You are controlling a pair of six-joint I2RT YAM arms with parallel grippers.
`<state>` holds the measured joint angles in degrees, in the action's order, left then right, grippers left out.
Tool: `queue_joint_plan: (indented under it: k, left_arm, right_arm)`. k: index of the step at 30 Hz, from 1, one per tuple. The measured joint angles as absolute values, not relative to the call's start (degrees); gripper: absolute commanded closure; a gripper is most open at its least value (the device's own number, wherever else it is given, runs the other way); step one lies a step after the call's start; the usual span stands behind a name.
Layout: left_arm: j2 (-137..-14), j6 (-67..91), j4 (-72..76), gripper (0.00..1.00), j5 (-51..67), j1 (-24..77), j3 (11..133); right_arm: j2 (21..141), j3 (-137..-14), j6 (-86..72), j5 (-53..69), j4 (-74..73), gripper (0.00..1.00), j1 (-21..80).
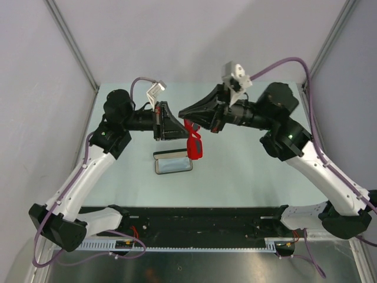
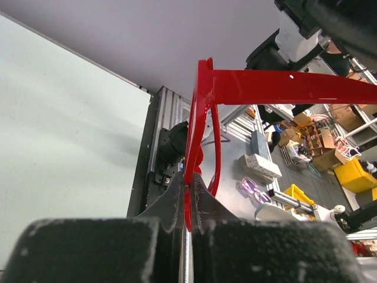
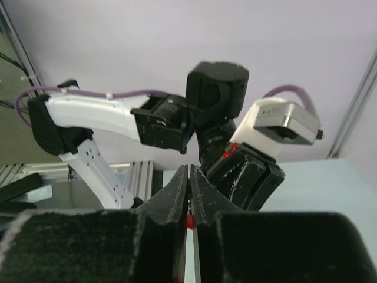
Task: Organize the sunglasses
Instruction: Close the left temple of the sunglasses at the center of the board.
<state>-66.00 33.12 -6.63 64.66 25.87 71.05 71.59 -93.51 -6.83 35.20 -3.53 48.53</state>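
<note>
The red sunglasses (image 1: 194, 143) hang in the air above the table, between my two grippers. My left gripper (image 1: 182, 131) is shut on the red frame (image 2: 203, 100); one slim temple arm (image 2: 283, 86) runs off to the right towards my right gripper. My right gripper (image 1: 181, 112) is shut, and a small red piece of the sunglasses (image 3: 189, 221) shows between its jaws. A black oblong case (image 1: 172, 163) lies open on the table just below the sunglasses, with something grey-blue inside. The lower part of the frame hangs over the case's right end.
The pale green table (image 1: 253, 171) is bounded by grey walls and metal posts at the back and sides. A black rail (image 1: 200, 221) runs along the near edge between the arm bases. The left arm's wrist (image 3: 247, 177) is close in front of my right gripper.
</note>
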Motion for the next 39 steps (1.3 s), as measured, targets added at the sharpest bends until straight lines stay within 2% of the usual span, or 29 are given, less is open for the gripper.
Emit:
queue_joint_plan:
  k: [11,33,36,37,39]
  left_arm:
    - [-66.89,33.17,-6.72,1.00,64.71,25.15,70.28]
    - [-71.75,46.28,-6.92,0.99,65.71,22.57,72.66]
    - [-72.14,48.99,-6.98,1.00,64.73,21.43,72.53]
    - [-72.14,49.91,-6.92,1.00,64.45,20.86,72.34]
    - [-72.14,52.21,-6.83,1.00,63.68,19.79,71.66]
  right_arm:
    - [73.65,-93.49,-3.38,35.53,-13.08,0.94,48.36]
    - [73.76,-86.54,-1.56,32.27,-16.08,0.97,45.78]
    - [74.28,-86.46,-1.41,30.98,-15.90,0.93,45.78]
    - [74.35,-86.35,-1.39,30.33,-15.64,0.81,45.78]
    - [74.35,-86.19,-1.32,28.21,-15.29,0.70,45.84]
